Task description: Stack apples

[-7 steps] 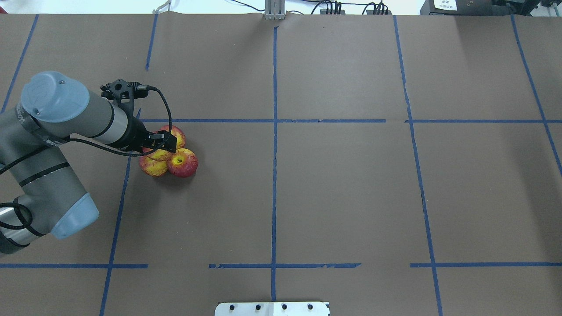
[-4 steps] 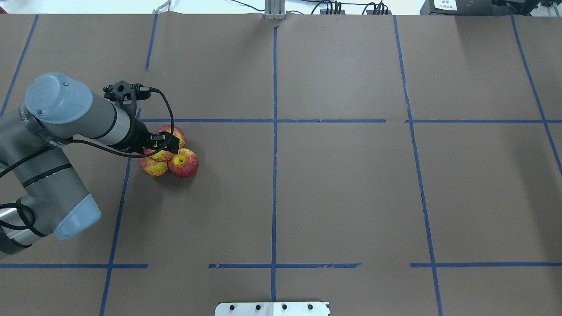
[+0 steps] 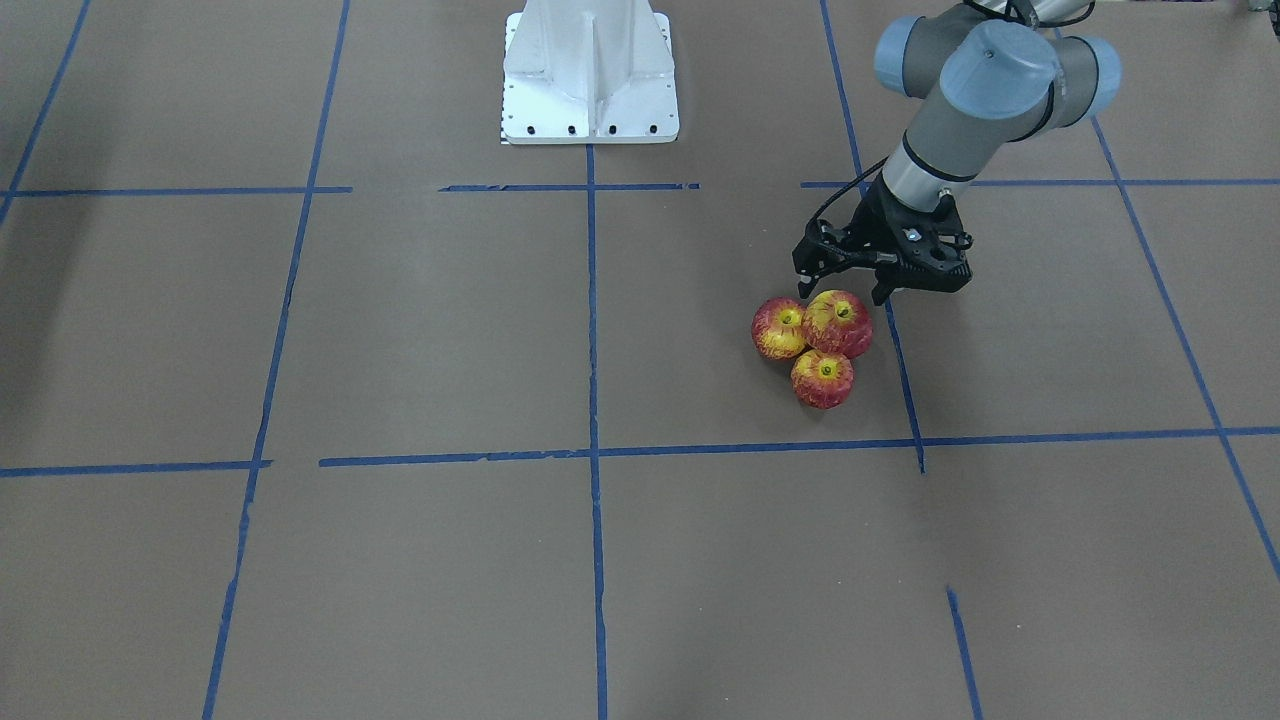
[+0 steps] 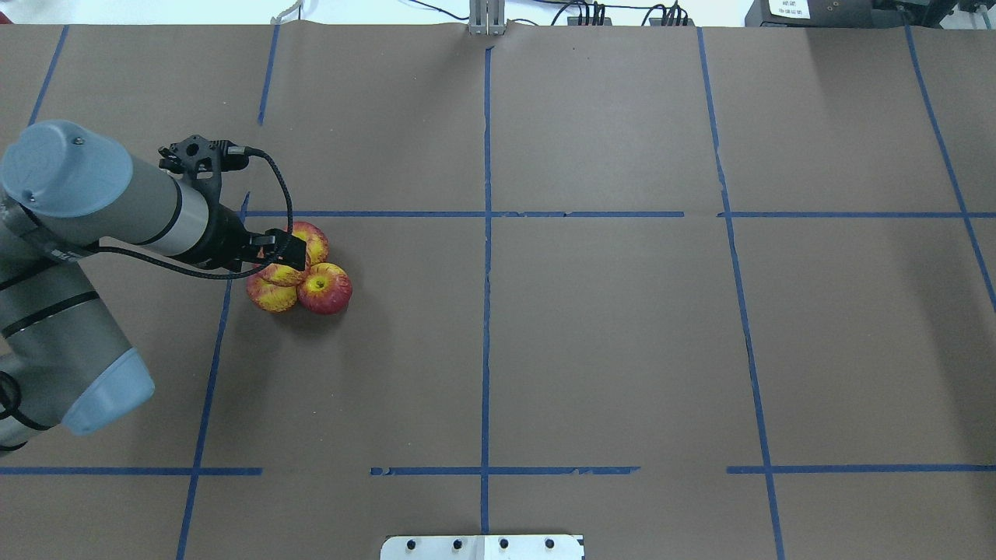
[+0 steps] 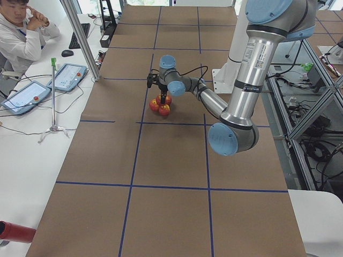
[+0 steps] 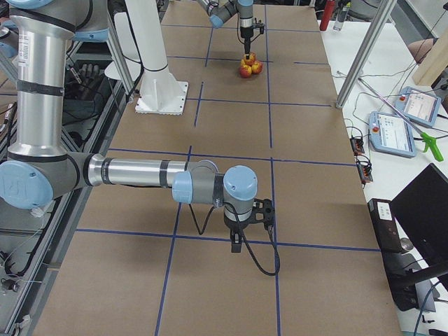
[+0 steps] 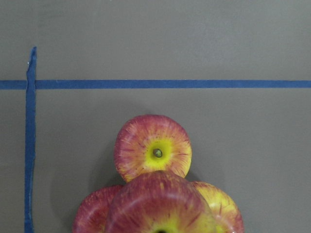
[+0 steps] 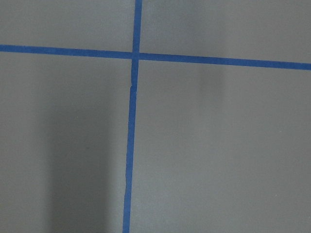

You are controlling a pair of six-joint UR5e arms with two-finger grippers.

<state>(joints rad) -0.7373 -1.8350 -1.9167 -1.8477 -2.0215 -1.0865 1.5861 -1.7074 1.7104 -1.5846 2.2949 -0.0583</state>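
Note:
Four red-and-yellow apples sit in a pile left of the table's middle. In the front-facing view the top apple (image 3: 838, 322) rests on the others, with one apple (image 3: 778, 328) to its left and one (image 3: 822, 378) in front; the fourth is hidden behind. The left wrist view shows the top apple (image 7: 160, 206) over three base apples, one of them (image 7: 153, 148) in full view. My left gripper (image 3: 842, 294) is open, its fingers spread just above the top apple, holding nothing. It also shows in the overhead view (image 4: 289, 250). My right gripper (image 6: 238, 241) shows only in the exterior right view; it is open.
Brown paper with blue tape lines (image 4: 486, 214) covers the table. The white robot base (image 3: 590, 75) stands at the table's robot side. The right wrist view shows only paper and a tape cross (image 8: 136, 54). Operator tablets (image 6: 395, 129) lie on a side table.
My left arm has drawn back toward the table's left edge and the gripper has shifted slightly left over the pile. The apples have not moved.

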